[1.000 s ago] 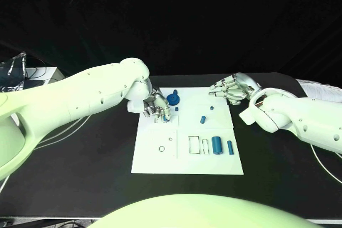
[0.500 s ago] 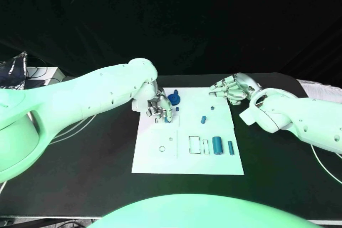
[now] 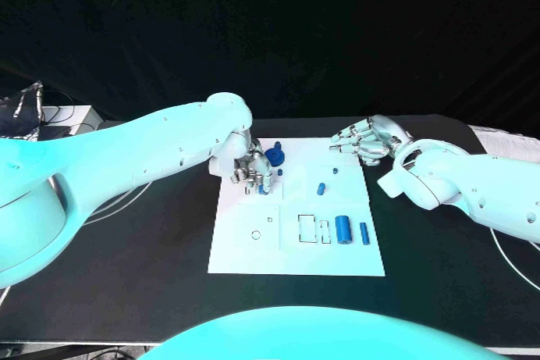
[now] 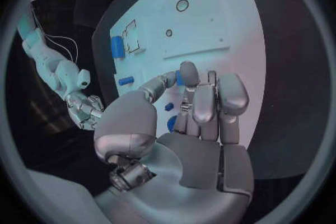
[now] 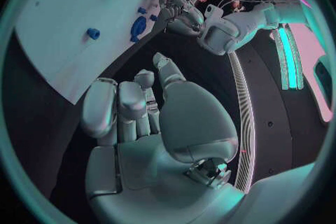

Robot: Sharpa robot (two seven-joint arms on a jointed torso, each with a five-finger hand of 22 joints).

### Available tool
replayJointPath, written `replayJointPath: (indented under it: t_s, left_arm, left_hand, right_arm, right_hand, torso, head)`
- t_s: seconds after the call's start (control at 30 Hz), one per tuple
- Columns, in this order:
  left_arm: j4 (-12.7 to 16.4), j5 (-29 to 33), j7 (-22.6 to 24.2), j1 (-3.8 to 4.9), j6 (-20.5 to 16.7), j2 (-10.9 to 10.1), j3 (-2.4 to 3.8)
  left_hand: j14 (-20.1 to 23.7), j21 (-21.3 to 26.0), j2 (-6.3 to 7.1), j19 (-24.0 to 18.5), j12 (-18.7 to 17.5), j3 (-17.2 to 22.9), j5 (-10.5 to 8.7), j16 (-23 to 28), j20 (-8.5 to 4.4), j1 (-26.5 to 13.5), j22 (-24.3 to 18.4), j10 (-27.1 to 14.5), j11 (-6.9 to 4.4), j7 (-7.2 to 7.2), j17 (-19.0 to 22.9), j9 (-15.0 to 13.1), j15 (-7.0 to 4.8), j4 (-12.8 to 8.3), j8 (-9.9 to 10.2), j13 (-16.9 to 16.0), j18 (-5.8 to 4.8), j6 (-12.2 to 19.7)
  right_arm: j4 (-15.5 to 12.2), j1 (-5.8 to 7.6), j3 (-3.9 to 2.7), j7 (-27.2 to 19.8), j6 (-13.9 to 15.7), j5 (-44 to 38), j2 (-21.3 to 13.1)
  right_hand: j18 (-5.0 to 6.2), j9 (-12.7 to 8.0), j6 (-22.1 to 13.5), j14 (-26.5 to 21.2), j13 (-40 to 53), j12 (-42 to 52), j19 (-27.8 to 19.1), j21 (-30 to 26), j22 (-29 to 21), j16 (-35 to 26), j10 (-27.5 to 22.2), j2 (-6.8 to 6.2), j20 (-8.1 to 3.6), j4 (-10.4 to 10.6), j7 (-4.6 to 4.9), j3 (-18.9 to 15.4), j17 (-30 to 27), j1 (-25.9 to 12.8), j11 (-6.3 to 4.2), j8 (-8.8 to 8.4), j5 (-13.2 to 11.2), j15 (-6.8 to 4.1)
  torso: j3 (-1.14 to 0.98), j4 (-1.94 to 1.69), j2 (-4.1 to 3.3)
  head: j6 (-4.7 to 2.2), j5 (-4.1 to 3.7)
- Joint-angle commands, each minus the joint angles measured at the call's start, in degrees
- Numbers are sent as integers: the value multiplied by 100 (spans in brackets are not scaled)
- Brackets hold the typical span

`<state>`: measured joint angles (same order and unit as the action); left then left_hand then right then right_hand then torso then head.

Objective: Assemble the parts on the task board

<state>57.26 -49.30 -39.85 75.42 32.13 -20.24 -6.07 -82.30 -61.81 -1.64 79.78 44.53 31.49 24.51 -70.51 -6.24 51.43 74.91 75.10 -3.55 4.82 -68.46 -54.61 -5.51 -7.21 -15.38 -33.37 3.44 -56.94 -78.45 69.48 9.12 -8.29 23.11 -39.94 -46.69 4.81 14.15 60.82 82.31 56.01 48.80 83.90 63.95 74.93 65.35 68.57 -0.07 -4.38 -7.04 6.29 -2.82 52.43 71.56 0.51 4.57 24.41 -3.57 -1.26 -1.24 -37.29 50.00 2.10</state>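
The white task board (image 3: pixel 295 254) lies mid-table. My left hand (image 3: pixel 254 171) hovers over its far left part and pinches a small blue peg (image 3: pixel 265 190) between thumb and a finger; the left wrist view shows that peg (image 4: pixel 178 79) at the fingertips. A blue gear-like part (image 3: pixel 277 155) lies just beyond the hand. Two short blue pieces (image 3: pixel 321 188) lie mid-board, and a thick blue cylinder (image 3: pixel 342 229) and a slimmer one (image 3: pixel 364 233) sit near the right edge. My right hand (image 3: pixel 362 145) hangs by the board's far right corner, fingers curled in, holding nothing.
Rectangular outlines (image 3: pixel 306 227) and a round hole (image 3: pixel 255 235) mark the board's near half. Cables (image 3: pixel 112 208) trail over the black table to the left. A white object (image 3: pixel 501 141) lies at the far right edge. In the right wrist view the board (image 5: pixel 63 28) spreads beyond the curled fingers.
My left hand has turned slightly over the board with the peg still pinched. The right hand has not moved.
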Motion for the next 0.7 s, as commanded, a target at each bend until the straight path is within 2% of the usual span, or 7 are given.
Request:
replayJointPath:
  t_s: [0.03,0.7]
  left_arm:
    - [-11,-120,-40,-14,112,-13,-22]
    - [-114,-113,-37,-22,56,-49,-7]
  left_hand:
    - [-26,-42,-162,22,24,362,-1,-20,2,115,665,0,-20,-439,-2,-2,-8,-352,-3,-6,-56,-669]
    - [-24,-44,-194,16,31,363,-7,-30,2,34,662,7,-22,-447,13,-32,-7,-343,21,-9,-61,-691]
  right_arm:
    - [-2,-3,-2,-52,-80,-40,2]
    - [5,-3,-2,-57,-80,-40,14]
  right_hand:
    - [1,-4,20,13,0,-13,439,-27,886,-23,1,-9,-40,-49,38,-1,3,46,-44,-26,31,-43]
    - [0,-5,22,13,-1,-15,439,-24,887,-25,0,-5,-41,-49,38,-2,1,38,-43,-26,29,-43]
  torso:
    - [0,-3,0]
    - [1,-3,2]
  head:
    - [0,-10]
    - [0,11]
